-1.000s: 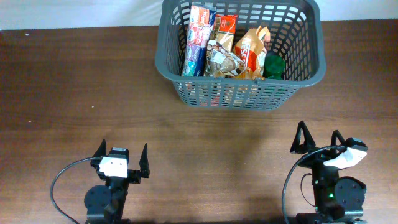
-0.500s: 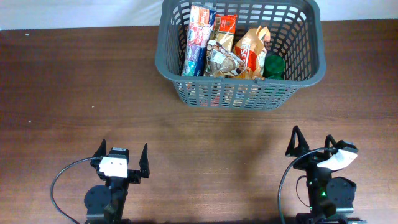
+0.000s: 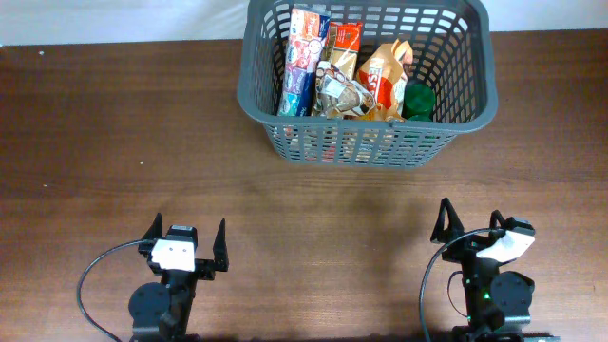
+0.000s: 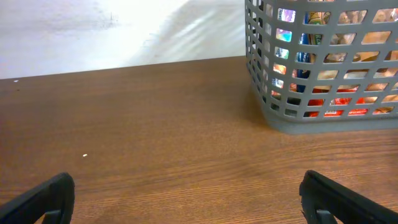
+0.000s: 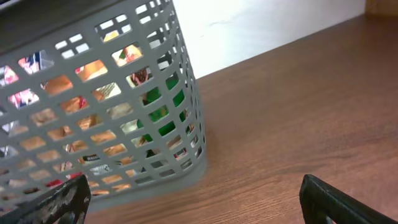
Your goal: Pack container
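The container [image 3: 255, 95] is a dark grey slotted basket at the back middle of the table. It holds several grocery packets [image 3: 344, 81] and a green item [image 3: 416, 99]. It also shows in the left wrist view [image 4: 267, 74] and the right wrist view [image 5: 180, 74]. My left gripper [image 3: 187, 234] is open and empty near the front left edge. My right gripper [image 3: 468, 220] is open and empty near the front right edge. Both are well short of the basket.
The brown wooden table [image 3: 114, 142] runs wide on both sides of the basket. A white wall [image 4: 93, 31] lies behind the table's far edge. Black cables loop beside each arm base at the front.
My right arm has drawn back and shifted left toward the front edge, staying open. The left arm and the basket have not moved.
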Available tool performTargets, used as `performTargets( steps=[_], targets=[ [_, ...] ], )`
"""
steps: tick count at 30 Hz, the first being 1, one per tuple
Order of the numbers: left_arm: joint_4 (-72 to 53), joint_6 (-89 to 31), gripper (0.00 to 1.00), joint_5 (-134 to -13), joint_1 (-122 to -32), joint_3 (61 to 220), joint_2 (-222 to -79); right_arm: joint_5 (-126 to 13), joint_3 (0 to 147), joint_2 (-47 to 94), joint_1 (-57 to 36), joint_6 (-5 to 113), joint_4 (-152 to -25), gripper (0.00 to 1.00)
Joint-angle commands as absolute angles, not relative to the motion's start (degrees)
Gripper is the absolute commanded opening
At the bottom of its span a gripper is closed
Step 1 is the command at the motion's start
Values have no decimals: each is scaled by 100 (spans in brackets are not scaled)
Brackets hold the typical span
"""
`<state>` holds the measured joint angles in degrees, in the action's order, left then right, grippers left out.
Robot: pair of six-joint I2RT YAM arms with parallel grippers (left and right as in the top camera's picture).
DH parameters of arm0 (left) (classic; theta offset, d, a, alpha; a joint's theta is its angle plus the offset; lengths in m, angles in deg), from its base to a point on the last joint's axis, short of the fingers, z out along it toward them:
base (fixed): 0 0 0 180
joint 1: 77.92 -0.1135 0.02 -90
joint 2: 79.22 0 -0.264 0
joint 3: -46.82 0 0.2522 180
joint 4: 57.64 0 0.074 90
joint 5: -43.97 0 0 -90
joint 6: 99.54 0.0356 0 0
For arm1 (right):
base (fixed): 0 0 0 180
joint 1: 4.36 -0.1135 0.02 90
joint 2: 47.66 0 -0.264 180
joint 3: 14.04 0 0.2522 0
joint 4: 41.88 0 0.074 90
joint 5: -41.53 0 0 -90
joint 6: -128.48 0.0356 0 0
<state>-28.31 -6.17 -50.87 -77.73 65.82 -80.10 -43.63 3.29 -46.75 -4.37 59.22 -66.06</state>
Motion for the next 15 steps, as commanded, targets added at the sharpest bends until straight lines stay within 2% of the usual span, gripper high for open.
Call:
performTargets(
  steps=[1, 6, 15],
  targets=[
    [-2844, -654, 99, -5026, -7810, 6545, -7951, -4336, 272, -4745, -621, 5447, -6606, 99],
    [-2844, -654, 99, -5026, -7810, 6545, -7951, -4339, 272, -4745, -776, 4945, -6608, 99],
    [-2844, -654, 99, -5026, -7810, 6545, -7951, -4378, 272, -4745, -783, 4940, -6610, 99]
  ],
)
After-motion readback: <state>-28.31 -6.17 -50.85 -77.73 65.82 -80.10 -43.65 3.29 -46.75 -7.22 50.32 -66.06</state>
